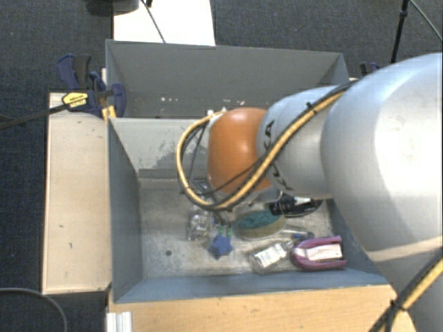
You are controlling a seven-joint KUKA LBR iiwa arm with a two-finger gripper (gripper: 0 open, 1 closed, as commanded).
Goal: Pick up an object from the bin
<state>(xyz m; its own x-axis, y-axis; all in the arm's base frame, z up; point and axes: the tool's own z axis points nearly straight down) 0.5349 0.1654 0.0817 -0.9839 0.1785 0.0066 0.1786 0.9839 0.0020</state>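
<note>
Gripper (209,214): low over the middle of the bin floor, tucked beneath the orange cover (232,151); whether it is released or clenched cannot be told.
Nearest thing: a small clear glinting piece (199,227), on the floor at the gripper's 7 o'clock and just beside it; touching or apart cannot be told.
Blue piece (221,245): at the gripper's 5 o'clock; small, angular and matt.
Teal disc (258,220): at 3 o'clock; round and flat, its far edge under the arm (374,158).
Black thing (294,205): beyond the disc, near 2 o'clock; glossy with a white spot, mostly covered by the arm, so its kind is unclear.
Clear packet (269,256): at 4 o'clock; crinkled film over a pale label.
Purple thing (318,252): further out at 4 o'clock, by the near wall; rounded shell with a white and red face.
In the way: the arm, the cover and a looped yellow cable (183,164) hang over the back and right of the floor.
Bin (131,206): grey sheet metal, sloping walls, scuffed and speckled floor.
</note>
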